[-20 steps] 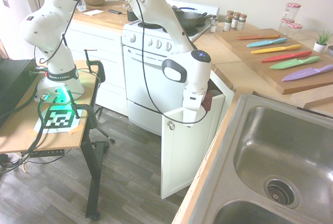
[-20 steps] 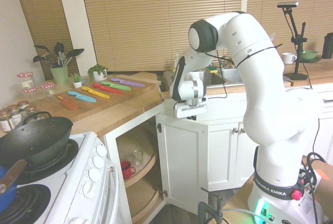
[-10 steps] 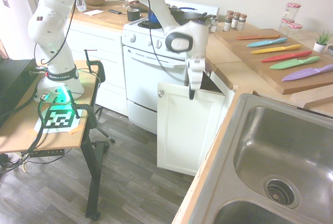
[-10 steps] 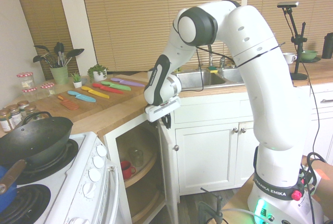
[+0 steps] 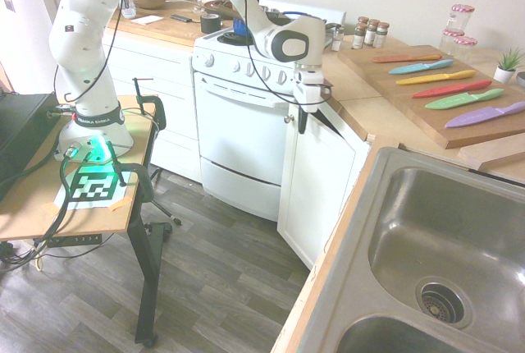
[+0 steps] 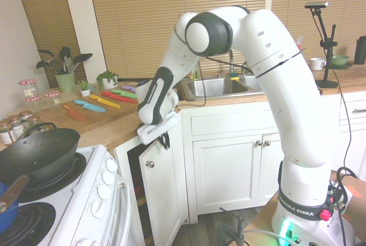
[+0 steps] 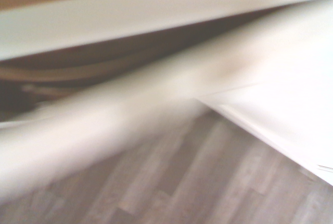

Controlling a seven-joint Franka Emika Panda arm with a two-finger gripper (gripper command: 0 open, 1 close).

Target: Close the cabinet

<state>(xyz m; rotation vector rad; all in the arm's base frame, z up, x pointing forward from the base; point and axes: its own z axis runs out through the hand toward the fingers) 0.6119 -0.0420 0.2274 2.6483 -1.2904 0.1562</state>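
End effector (image 6: 164, 140) pressed against the top edge of the cabinet (image 6: 163, 191) door, beside the oven (image 5: 242, 135); fingers look close together, gripping nothing. Door nearly shut, a narrow dark gap left on the oven side. Remaining push: straight into the door face, toward the cabinet opening under the table (image 6: 117, 131).

A white oven (image 5: 246, 135) carries a black wok (image 6: 37, 154); coloured knives (image 5: 447, 82) lie on a wooden board (image 5: 426, 111), spice jars (image 5: 369, 33) behind, steel sink (image 5: 435, 246) near
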